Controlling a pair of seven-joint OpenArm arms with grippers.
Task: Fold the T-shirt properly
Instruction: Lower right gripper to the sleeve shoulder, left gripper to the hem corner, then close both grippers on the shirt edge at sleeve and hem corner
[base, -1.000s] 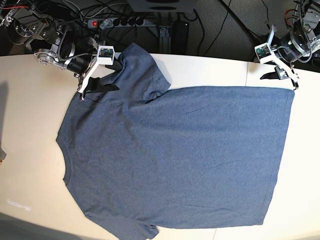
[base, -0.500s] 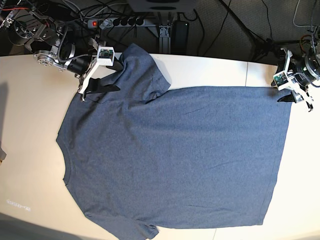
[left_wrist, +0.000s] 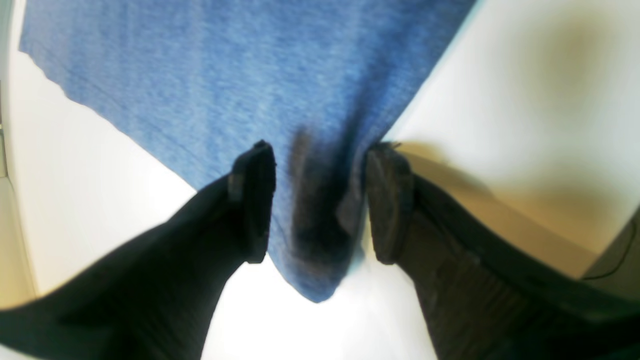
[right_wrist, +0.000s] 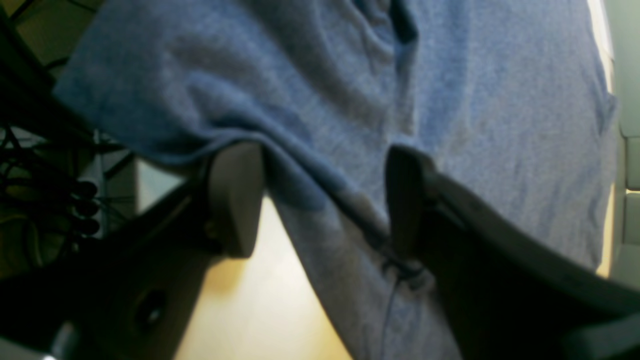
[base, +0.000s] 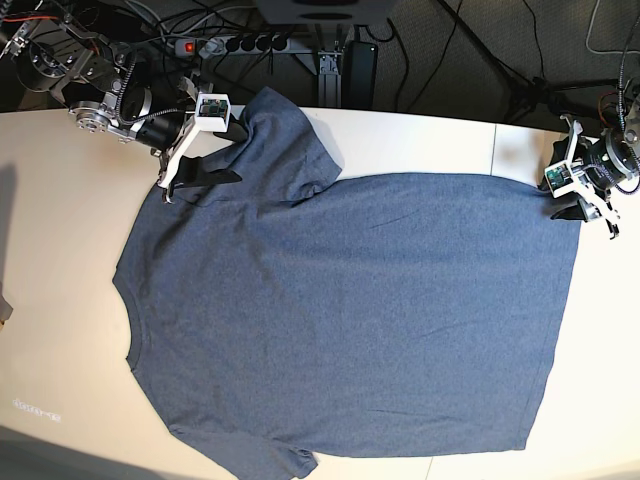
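Base view shows the table (base: 60, 250) spread with the T-shirt (base: 350, 310), lying flat and plain side up, neck toward 9 o'clock and hem toward 3 o'clock, one sleeve pointing to 12 o'clock. At about 10 o'clock the right gripper (base: 200, 160) sits at the shoulder beside that sleeve; its wrist camera shows the jaws parted wide, a raised fold of cloth (right_wrist: 320, 200) running between the two fingers (right_wrist: 235, 200) and touching the right-hand one, not pinched. At 2 o'clock the left gripper (base: 572, 205) sits on the hem corner; its wrist view shows the corner tip (left_wrist: 315, 240) hanging in the gap between spread fingertips (left_wrist: 255, 200), neither pad pressed closed on it.
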